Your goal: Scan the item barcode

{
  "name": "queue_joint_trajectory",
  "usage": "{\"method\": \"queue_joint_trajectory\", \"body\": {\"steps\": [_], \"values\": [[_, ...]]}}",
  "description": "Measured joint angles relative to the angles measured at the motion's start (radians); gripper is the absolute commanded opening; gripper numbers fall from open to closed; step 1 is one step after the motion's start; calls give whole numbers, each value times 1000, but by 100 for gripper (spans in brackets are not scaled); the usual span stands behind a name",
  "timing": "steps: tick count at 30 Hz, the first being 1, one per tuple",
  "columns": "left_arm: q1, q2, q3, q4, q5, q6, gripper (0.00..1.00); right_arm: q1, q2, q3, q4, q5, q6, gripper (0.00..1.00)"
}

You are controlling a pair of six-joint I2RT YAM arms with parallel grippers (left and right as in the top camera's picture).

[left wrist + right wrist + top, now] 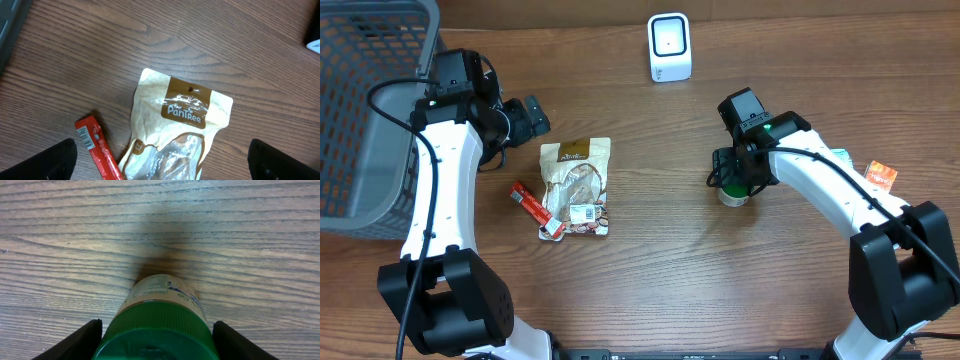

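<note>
1. The green-lidded jar [732, 196] stands upright on the desk [650, 270], its long axis vertical and its lid pointing up. It sits right of the white scanner [669, 47], nearer the robot.
2. The right tool [156, 342] straddles the lid, one finger on each side; I cannot tell whether they pinch it.
3. The left tool [538, 118], left of the scanner, is spread wide.
</note>
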Motion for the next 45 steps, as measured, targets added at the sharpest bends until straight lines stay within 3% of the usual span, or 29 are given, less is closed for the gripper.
{"method": "queue_joint_trajectory", "body": {"steps": [17, 25, 29, 45], "values": [[0, 0, 0, 0, 0, 0, 100, 0, 0, 0, -28, 37, 108, 67], [0, 0, 0, 0, 0, 0, 100, 0, 0, 1, -61, 66, 121, 83], [0, 0, 0, 0, 0, 0, 100, 0, 0, 1, -70, 78, 124, 85], [0, 0, 0, 0, 0, 0, 100, 0, 0, 1, -85, 78, 124, 85]]}}
